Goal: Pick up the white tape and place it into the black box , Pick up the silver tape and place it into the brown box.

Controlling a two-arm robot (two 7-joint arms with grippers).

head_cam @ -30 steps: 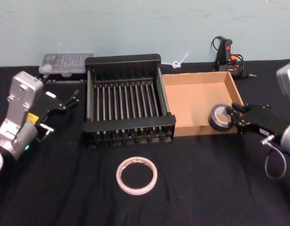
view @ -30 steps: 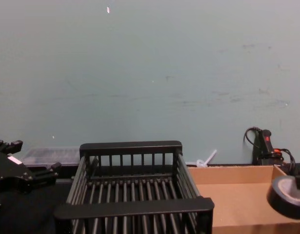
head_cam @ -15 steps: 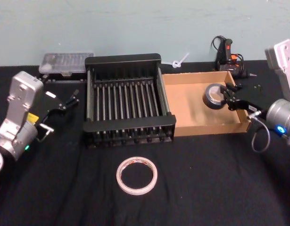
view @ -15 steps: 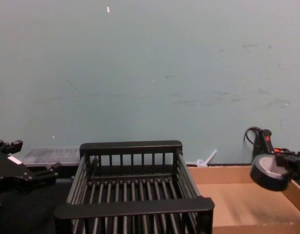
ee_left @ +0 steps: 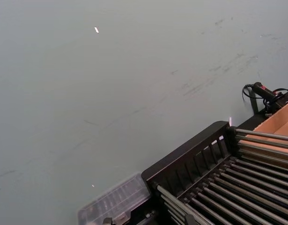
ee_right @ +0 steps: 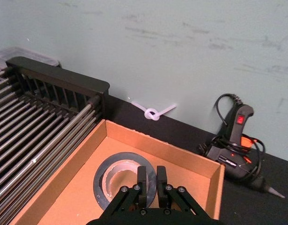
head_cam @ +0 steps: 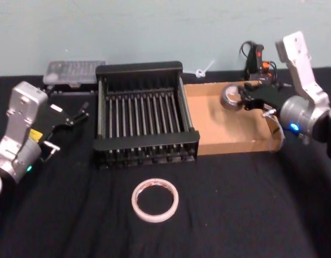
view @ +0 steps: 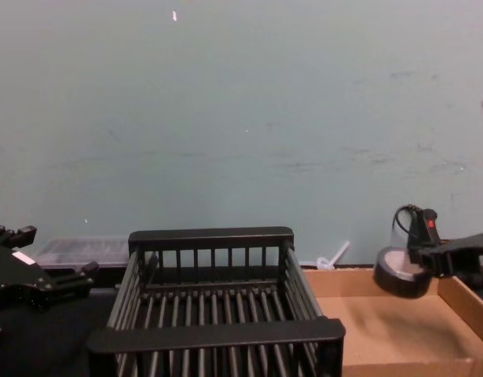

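Note:
The silver tape hangs above the far part of the brown box, with my right gripper shut on its wall. From the right wrist the silver tape sits just beyond my right gripper, over the brown box. From the chest, the silver tape is clear of the brown box floor. The white tape lies flat on the black cloth in front of the black box. My left gripper stays open, left of the black box.
A glue gun with its cord lies behind the brown box. A white zip tie sits by the wall. A clear plastic case stands behind the black box's left corner.
My right gripper has carried the silver tape from the brown box's front right corner back and leftward, over the box's far part. The left arm and the white tape have not moved.

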